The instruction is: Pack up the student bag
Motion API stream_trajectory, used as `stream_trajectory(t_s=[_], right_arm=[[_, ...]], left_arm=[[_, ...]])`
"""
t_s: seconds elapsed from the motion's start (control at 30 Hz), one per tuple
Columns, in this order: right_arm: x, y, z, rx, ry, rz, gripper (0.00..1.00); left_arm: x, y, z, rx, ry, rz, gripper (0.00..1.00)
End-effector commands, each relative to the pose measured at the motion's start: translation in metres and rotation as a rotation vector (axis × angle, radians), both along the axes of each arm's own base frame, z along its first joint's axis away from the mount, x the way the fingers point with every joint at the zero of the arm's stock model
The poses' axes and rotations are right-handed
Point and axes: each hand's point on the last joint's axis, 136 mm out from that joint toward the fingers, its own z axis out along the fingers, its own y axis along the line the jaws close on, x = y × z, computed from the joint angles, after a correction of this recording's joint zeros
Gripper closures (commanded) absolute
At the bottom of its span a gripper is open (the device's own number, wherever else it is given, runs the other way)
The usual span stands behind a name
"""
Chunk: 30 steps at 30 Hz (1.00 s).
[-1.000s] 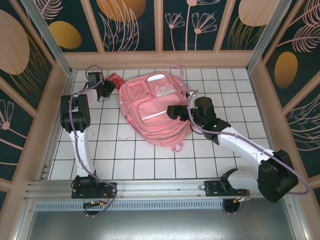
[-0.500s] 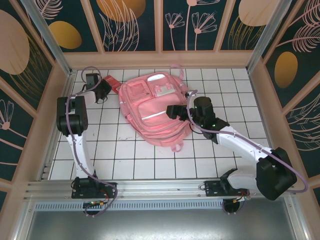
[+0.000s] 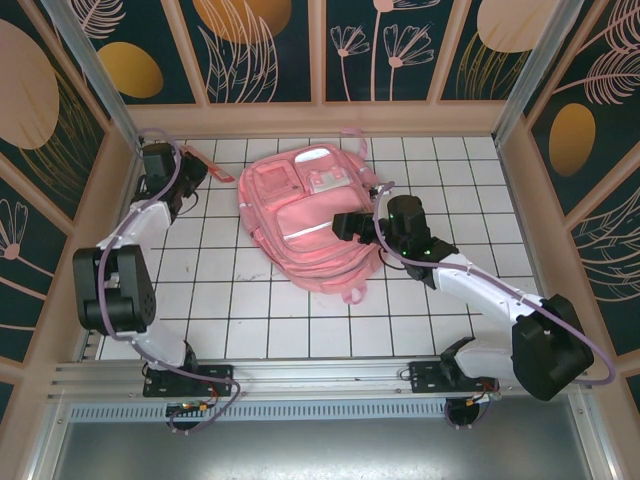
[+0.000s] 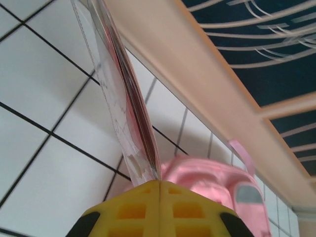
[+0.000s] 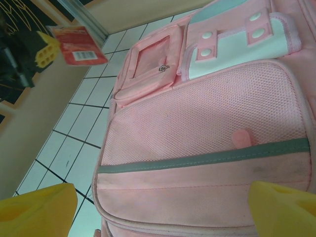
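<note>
Left of student bag: left hand clenched on thin red packet. Over bag's front pocket: right hand released, spread wide.

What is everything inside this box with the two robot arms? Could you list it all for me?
student bag: one, pink with a pale strip and white patch, lying flat mid-table, toward the back.
flat packet: one, red in clear wrap, near the far-left corner, pinched in the left claw.
table: one, white tiles with dark lines, under everything.
wall panels: several, dark blue with gold and pale plant drawings, around the table.
left claw: one, yellow fingers, shut on the flat packet.
right claw: one, yellow fingers, open over the student bag's front.
</note>
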Motion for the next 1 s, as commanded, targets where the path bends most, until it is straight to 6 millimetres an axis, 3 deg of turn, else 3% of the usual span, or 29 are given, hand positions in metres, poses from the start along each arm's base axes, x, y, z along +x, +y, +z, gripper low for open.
stream_trajectory(t_s=[0.0, 0.07, 0.17, 0.27, 0.53, 0.7, 0.97], right_arm=[[-0.004, 0.007, 0.009, 0.050, -0.015, 0.028, 0.11], [-0.004, 0.010, 0.012, 0.069, -0.008, 0.040, 0.12], [-0.007, 0.018, 0.023, 0.110, -0.006, 0.084, 0.22], [-0.010, 0.026, 0.035, 0.159, -0.006, 0.127, 0.28], [-0.016, 0.056, 0.063, 0.321, 0.016, 0.280, 0.37], [-0.016, 0.067, 0.076, 0.392, 0.027, 0.354, 0.39], [-0.019, 0.079, 0.079, 0.476, 0.067, 0.456, 0.41]], left_arm=[[-0.023, -0.043, 0.031, 0.047, -0.080, -0.170, 1.00], [-0.039, -0.065, 0.047, 0.052, -0.123, -0.247, 1.00], [-0.065, -0.094, 0.072, 0.020, -0.220, -0.365, 1.00], [-0.095, -0.121, 0.086, -0.027, -0.304, -0.492, 1.00], [-0.163, -0.187, 0.098, -0.097, -0.408, -0.796, 1.00], [-0.190, -0.213, 0.101, -0.117, -0.428, -0.920, 1.00], [-0.206, -0.230, 0.102, -0.149, -0.441, -1.010, 1.00]])
